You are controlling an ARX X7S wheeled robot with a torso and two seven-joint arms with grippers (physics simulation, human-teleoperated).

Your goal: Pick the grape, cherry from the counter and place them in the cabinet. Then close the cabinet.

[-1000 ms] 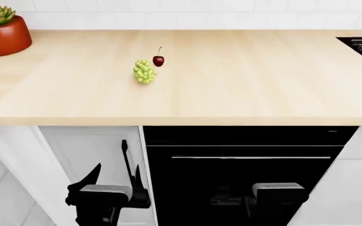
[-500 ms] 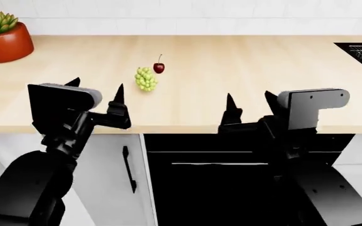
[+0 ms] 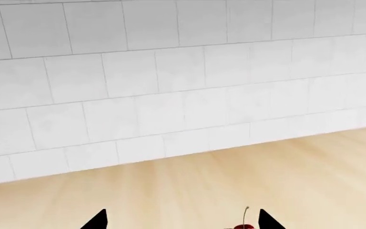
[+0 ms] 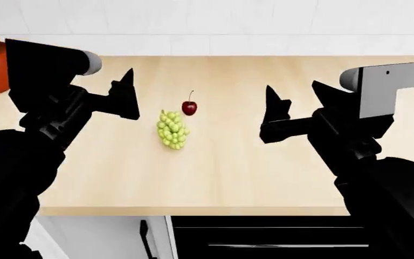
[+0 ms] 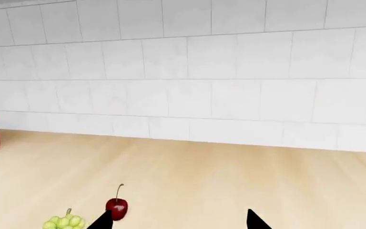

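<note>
While both tools hang open and empty, the counter (image 4: 264,178) runs to a white tiled wall (image 5: 234,81)

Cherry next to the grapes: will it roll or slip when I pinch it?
Probably. The cherry looks round and glossy, so it may squirt from pointed fingers or roll on the smooth counter. Its thin upright stem seems too flimsy to hold. It sits just apart from the grape, so a nudge could bump that.

I see the grape (image 4: 172,129), a pale yellow-green bunch, lying on the beige counter (image 4: 264,178). The dark-red cherry (image 4: 190,108) sits just beside it at one o'clock, stem up.
</note>
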